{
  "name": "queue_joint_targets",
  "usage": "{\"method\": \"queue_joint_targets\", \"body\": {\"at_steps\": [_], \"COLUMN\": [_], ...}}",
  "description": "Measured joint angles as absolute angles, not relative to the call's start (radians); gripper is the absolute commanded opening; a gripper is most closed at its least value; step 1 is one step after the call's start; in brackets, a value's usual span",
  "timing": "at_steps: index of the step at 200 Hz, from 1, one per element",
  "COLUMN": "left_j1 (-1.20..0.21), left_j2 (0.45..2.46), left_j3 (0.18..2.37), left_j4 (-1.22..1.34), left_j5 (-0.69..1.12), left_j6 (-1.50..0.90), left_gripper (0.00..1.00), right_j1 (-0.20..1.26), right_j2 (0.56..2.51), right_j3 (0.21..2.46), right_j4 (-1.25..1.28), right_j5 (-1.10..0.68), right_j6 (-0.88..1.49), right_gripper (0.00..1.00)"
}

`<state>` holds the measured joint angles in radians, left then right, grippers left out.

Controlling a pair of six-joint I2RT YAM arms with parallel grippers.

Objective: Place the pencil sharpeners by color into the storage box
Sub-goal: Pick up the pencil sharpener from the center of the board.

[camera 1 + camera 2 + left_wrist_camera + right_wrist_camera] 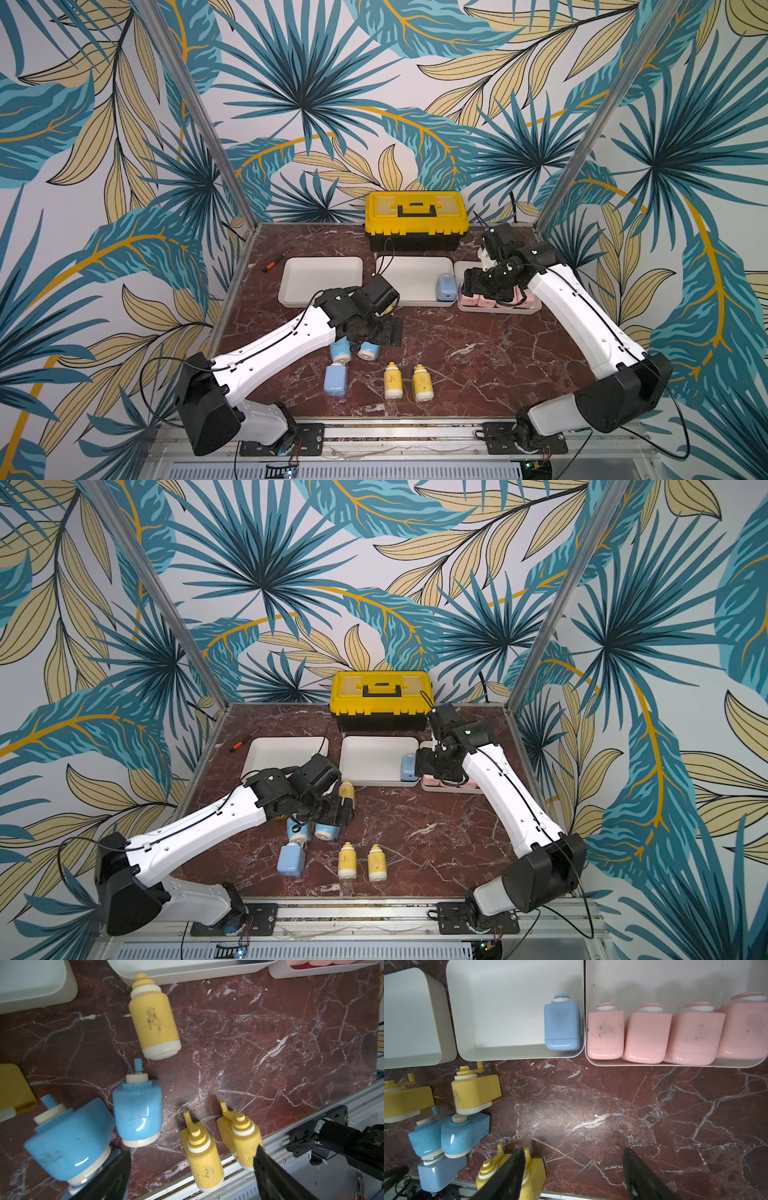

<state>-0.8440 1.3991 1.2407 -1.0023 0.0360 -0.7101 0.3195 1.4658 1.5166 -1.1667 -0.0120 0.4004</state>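
1. Yellow plastic is showing nearest us: two yellow sharpeners [392, 380] are lying side by side on the marble table [478, 365], with a lone blue sharpener [335, 380] lying near them.
2. Just beyond, two more blue sharpeners [341, 352] are sitting touching each other beneath the left gripper [191, 1150], whose jaws are standing wide apart and gripping nothing.
3. Two further yellow sharpeners [475, 1093] are resting near each other just short of the trays, so we are counting seven pieces waiting on the table.
4. Behind them the left tray [299, 266] is sitting empty, so we are judging yellow not yet begun.
5. The middle tray [407, 270] is holding a single blue piece [562, 1026] at the end beside the right tray [675, 976], so blue is running at one of four.
6. That right tray is holding four pink sharpeners [646, 1036] in a row, and pink is looking finished. The right gripper [573, 1151] is hovering over the tray's end nearest the middle tray, jaws parted and empty.
7. Farthest back, a yellow-and-black toolbox [415, 220] and a small screwdriver [277, 259] are lying on the table, taking no part.
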Motion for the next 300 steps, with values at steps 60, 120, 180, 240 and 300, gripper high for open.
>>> {"method": "queue_joint_targets", "body": {"at_steps": [60,120,180,240,300], "left_j1": [-0.844,-0.817,-0.800,-0.777,-0.770], "left_j2": [1.513,1.569,1.650,1.682,1.734], "left_j3": [1.245,1.260,1.299,1.299,1.298], "left_j4": [-1.075,-1.118,-1.120,-1.121,-1.122], "left_j5": [-0.016,-0.027,-0.022,0.006,0.026], "left_j6": [-0.750,-0.747,-0.707,-0.687,-0.678], "left_gripper": [0.94,0.93,0.92,0.88,0.82], "right_j1": [0.319,0.319,0.319,0.319,0.319], "right_j2": [1.450,1.451,1.468,1.478,1.481], "right_j3": [1.462,1.429,1.417,1.417,1.415], "right_j4": [-1.123,-1.089,-1.073,-1.073,-1.070], "right_j5": [-0.039,-0.061,-0.061,-0.065,-0.070], "right_j6": [0.414,0.419,0.419,0.419,0.419], "right_gripper": [0.75,0.75,0.75,0.75,0.75]}}
